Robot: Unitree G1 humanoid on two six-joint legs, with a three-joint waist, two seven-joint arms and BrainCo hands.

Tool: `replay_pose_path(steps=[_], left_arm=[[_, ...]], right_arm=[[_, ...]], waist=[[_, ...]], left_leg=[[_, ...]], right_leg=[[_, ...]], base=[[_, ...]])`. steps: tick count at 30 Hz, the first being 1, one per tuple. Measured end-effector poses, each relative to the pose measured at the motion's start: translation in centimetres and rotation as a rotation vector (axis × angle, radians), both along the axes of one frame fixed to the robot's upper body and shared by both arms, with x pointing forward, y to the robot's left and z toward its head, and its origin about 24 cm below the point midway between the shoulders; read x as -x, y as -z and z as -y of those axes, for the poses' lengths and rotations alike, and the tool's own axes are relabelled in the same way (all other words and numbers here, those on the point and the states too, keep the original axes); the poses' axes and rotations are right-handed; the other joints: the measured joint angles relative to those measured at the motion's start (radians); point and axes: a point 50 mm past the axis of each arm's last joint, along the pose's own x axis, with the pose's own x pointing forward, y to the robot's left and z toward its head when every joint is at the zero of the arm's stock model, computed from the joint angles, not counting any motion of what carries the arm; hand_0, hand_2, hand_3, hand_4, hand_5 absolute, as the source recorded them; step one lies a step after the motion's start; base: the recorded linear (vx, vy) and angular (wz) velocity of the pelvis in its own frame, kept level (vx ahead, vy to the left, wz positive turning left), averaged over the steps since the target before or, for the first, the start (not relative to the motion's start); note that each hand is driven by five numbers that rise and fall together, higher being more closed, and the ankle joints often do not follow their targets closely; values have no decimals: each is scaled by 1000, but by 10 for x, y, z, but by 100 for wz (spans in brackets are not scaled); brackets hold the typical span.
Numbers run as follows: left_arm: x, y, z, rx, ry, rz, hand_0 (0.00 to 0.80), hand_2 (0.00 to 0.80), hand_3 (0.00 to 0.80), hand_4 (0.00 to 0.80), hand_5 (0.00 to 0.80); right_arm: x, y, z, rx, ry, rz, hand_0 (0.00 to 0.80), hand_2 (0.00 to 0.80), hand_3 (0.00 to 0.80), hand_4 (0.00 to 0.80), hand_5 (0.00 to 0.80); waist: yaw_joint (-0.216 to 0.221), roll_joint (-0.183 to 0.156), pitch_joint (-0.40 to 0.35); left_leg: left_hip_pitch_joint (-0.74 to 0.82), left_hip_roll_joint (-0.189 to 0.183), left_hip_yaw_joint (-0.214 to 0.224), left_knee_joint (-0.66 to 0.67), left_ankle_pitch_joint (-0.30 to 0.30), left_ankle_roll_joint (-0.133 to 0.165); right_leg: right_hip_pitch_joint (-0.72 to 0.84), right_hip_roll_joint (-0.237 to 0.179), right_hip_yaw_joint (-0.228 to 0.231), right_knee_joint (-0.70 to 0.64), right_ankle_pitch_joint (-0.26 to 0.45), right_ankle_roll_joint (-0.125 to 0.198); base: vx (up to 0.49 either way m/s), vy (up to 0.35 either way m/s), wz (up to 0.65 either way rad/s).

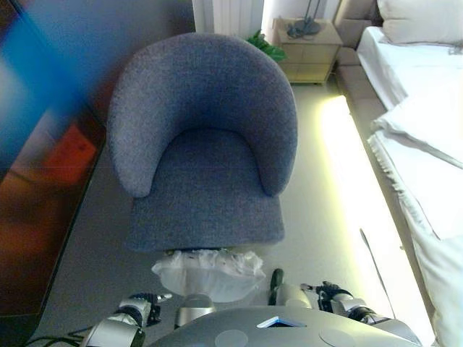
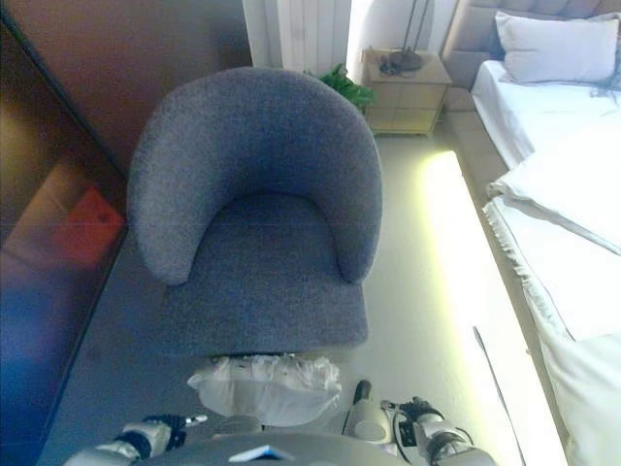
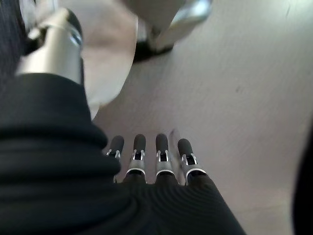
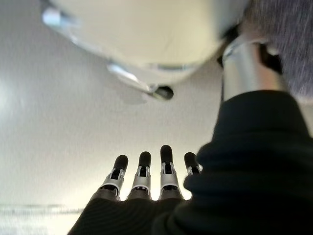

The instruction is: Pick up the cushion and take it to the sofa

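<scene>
— Where is the plastic bag?
— Low in the middle of the head views, white and crinkled, just below the front edge of the grey armchair (image 1: 204, 137). It sits between the two hands, close to the robot's chest.
— Do the hands grip it?
— Each wrist view shows the fingers straight and side by side over bare floor (image 3: 234, 88), not curled round anything. The left hand (image 3: 146, 159) has its thumb raised beside the pale plastic bag; the right hand (image 4: 146, 174) shows the same, with the robot's own rounded body above its fingers. Whether the palms press the bag's sides I cannot tell.
— What else is around?
— A bed (image 2: 572, 243) with white sheets fills the right side, a small nightstand (image 2: 406, 92) stands at the upper centre-right, with a green plant (image 2: 342, 85) just left of it.
</scene>
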Motion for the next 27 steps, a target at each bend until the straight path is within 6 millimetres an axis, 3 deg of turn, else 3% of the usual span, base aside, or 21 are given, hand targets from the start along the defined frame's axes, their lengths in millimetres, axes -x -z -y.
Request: replay_pose_path(steps=[4,8,18,21,22,25,27], left_arm=[[9,3,6,14,-8,-20,0,0,0,0,0],[6,2,6,8,-6,-16,0,0,0,0,0],[7,6,22,29,-6,-23,0,0,0,0,0],[9,8,31,48,-24,-24,0,0,0,0,0],[8,8,32,48,-32,-22,0,0,0,0,0],[3,7,31,43,-39,-11,0,0,0,0,0],[3,7,30,37,-40,-20,0,0,0,0,0]], right_arm=[[9,-3,16,26,-9,-25,0,0,0,0,0],[2,-4,16,20,-14,-8,0,0,0,0,0],[-2,-6,19,22,-31,-3,0,0,0,0,0],[-6,-10,30,52,-44,3,0,0,0,0,0],[-7,-11,32,58,-45,5,0,0,0,0,0],[-8,-13,38,72,-49,2,0,0,0,0,0],[-16,-15,39,77,-66,17,0,0,0,0,0]], waist=[[1,17,-9],[4,29,-6],[6,135,-5],[9,162,4],[13,156,11],[29,132,22],[26,118,32]], left_leg=[[-1,20,-12,26,-8,-11],[4,22,-25,30,-12,-9],[-60,35,-65,90,-36,29],[-96,27,-81,137,-9,55],[-114,15,-82,161,17,56],[-162,-28,-76,187,187,-84],[-197,-40,-73,156,335,-112]], right_leg=[[68,27,-24,-66,6,-6],[90,32,-23,-86,7,-6],[46,27,-49,-13,-23,-24],[17,14,-63,15,-37,-31],[14,1,-66,15,-36,-31],[20,-50,-87,-25,-32,-26],[12,-74,-108,-47,-28,-26]], base=[[118,-185,29],[21,-176,16],[-102,-149,8],[-91,-52,14],[-75,-19,13],[-79,-22,11],[-84,-38,13]])
